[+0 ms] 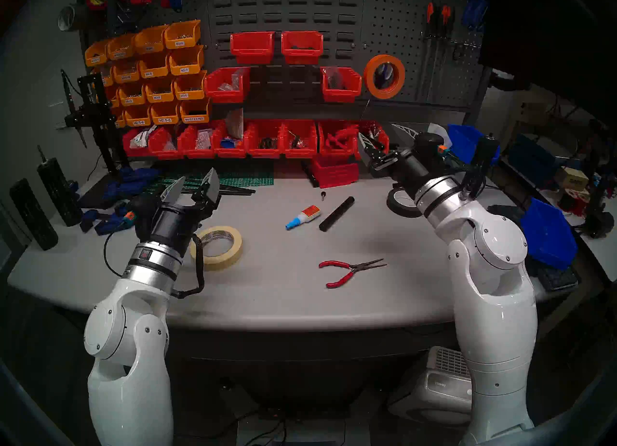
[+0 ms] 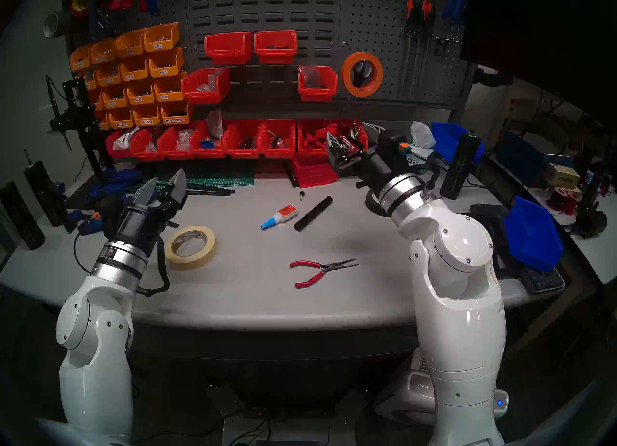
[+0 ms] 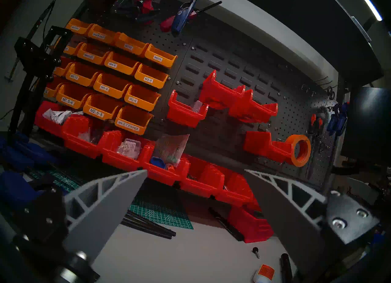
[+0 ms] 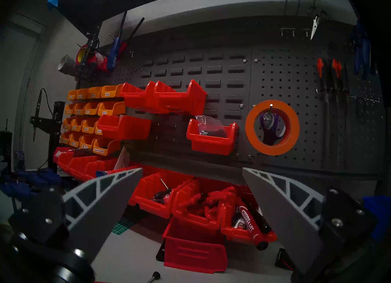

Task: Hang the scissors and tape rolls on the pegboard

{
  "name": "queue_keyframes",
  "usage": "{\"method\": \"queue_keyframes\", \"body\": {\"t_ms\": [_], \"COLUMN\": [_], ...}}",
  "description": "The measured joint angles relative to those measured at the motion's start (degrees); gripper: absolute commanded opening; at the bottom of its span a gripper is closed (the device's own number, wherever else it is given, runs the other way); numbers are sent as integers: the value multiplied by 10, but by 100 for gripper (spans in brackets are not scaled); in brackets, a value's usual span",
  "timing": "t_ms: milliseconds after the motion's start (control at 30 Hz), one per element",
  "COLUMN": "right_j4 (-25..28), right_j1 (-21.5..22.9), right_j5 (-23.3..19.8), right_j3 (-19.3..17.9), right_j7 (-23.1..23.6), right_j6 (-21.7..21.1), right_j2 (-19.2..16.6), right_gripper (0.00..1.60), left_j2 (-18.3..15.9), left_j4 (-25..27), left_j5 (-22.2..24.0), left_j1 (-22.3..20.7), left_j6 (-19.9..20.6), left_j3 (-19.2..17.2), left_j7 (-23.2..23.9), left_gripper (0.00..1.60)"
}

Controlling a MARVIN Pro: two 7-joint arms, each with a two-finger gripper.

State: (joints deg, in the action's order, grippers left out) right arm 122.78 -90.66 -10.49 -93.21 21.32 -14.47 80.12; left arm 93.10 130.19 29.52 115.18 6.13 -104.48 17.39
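— Orange tape roll (image 4: 272,128) hangs on the pegboard (image 4: 296,81) hook, purple scissors (image 4: 270,125) behind it; cream roll (image 1: 218,247)?
— On the table (image 1: 283,301) at eight o'clock, beside the left gripper (image 1: 195,183); both it and the right gripper (image 4: 192,191) gape, empty

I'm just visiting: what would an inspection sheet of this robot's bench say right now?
Surface: grey table, mostly bare at the front.
Job's things: orange tape roll hangs on a pegboard hook, purple scissors behind it on that hook; cream tape roll lies flat on the table.
Clutter: red pliers, glue bottle, black cylinder.
Grippers: left gripper open, empty; right gripper open, empty.
Cables: black cable loops off the left wrist.
Surroundings: orange bins and red bins on the back wall.
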Motion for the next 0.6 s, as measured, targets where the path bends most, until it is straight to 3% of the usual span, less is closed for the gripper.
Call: {"method": "queue_keyframes", "body": {"t_ms": [600], "right_j4": [8], "right_j1": [0], "right_j5": [7], "right_j3": [0], "right_j7": [-5], "right_j6": [-9], "right_j2": [7], "right_gripper": [160], "left_j2": [-2], "left_j4": [1], "left_j5": [2], "left_j1": [1], "left_j6": [1], "left_j3": [0], "left_j7": [0], "left_gripper": [160]}}
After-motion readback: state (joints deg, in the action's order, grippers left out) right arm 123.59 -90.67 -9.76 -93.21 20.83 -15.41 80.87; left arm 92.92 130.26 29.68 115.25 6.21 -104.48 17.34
